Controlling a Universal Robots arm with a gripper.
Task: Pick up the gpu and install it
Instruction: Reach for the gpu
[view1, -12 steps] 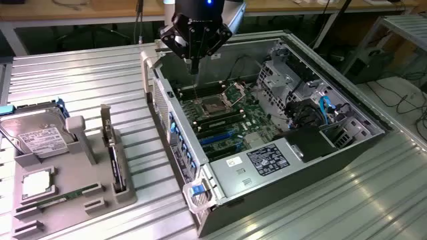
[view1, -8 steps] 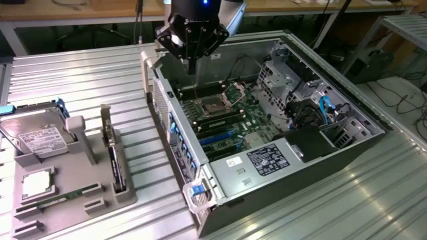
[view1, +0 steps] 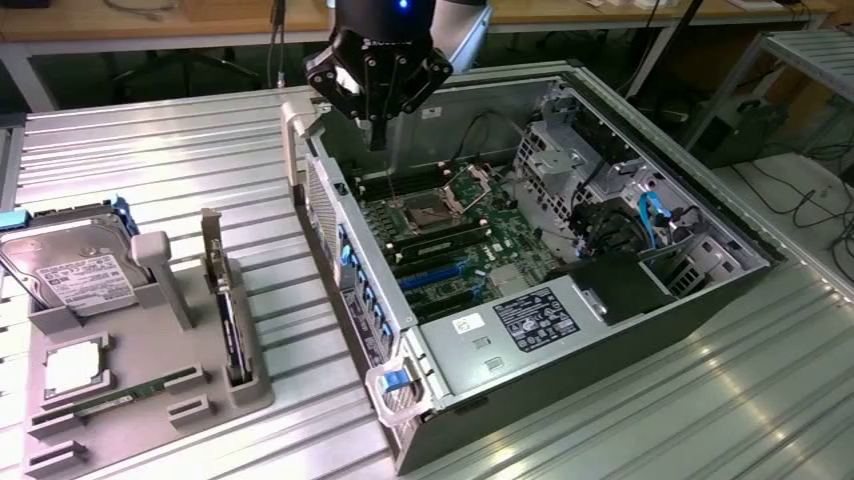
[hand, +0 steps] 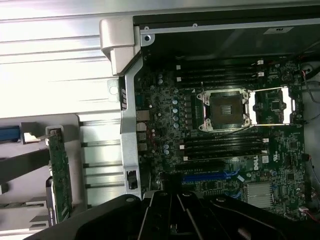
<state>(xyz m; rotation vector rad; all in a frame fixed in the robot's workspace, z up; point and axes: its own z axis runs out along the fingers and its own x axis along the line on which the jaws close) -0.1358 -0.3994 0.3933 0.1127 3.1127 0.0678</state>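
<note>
The ribbed metal table (view1: 160, 150) carries an open computer case (view1: 601, 400) lying on its side, towards the exterior view's right. Inside it the motherboard (view1: 454, 240) lies exposed. In the wrist view a small white logo on the board looks like Dell's, though I cannot be sure of it. Near it run a blue expansion slot (hand: 210, 176) and rows of black memory slots on either side of the bare processor socket (hand: 222, 107).

On the exterior view's left stands a grey parts holder (view1: 147, 345). A silver hard drive (view1: 74, 270) leans in it, and the print on its white label is too small to read.

The gripper (view1: 378, 138) hangs over the far end of the case, above the motherboard. Its claw is closed with the fingers pressed together, and it holds nothing.

The gpu (view1: 230, 330) stands on edge in a slot of the holder, thin and dark, with its silver bracket at the far end. It is well apart from the gripper. In the wrist view it shows as a green card beside the case wall.

A narrow green memory stick (view1: 127, 393) and a square processor chip (view1: 74, 365) lie in the holder's nearer pockets.

A black label (view1: 534, 318) with white print sits on the metal box at the near end of the case, and its text is not legible
</note>
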